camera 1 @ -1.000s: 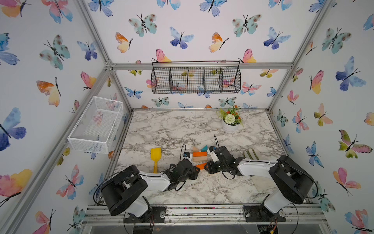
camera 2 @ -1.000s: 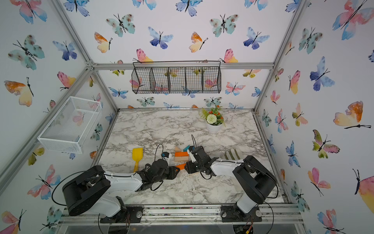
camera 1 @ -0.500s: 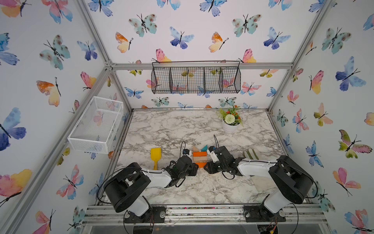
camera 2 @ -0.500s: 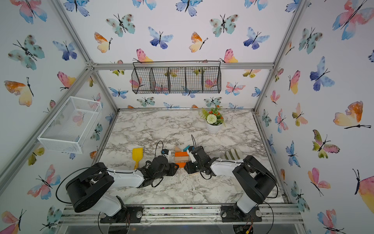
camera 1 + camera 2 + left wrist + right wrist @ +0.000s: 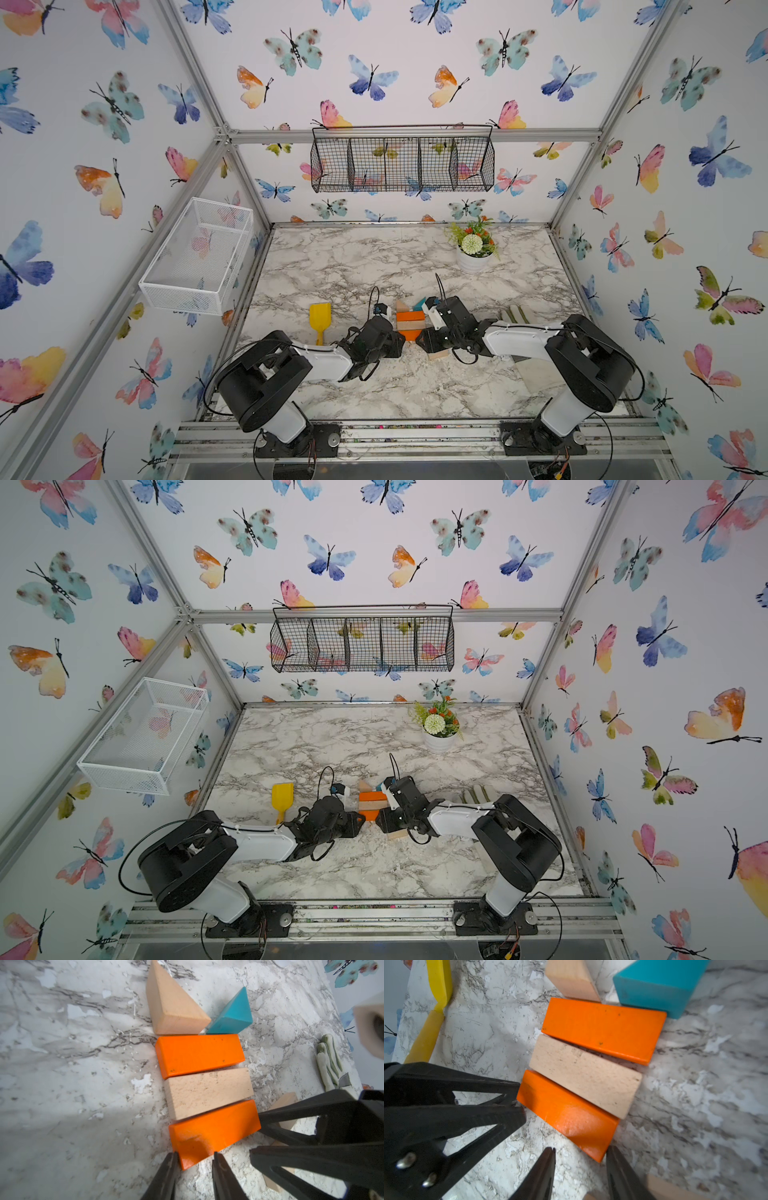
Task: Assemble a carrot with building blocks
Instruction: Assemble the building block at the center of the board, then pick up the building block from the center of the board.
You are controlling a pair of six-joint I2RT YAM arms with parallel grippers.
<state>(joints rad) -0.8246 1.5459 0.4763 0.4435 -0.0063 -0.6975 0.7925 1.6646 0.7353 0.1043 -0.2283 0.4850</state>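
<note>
**Both tools meet at the carrot (image 5: 410,324)**

It lies flat on the surface (image 5: 374,266), triangles (image 5: 174,1003) at its far end. Left tool (image 5: 195,1154) straddles a corner of the near orange bar (image 5: 214,1132); gripping or not, cannot tell. Right tool (image 5: 580,1150), jaws apart, brackets its other end

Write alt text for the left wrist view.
The left gripper, jaws apart, straddles a corner of the near orange bar, flat on the marble table against a tan bar and a second orange bar, with a tan triangle and a teal triangle beyond. The right gripper touches the near bar's other end.
</note>
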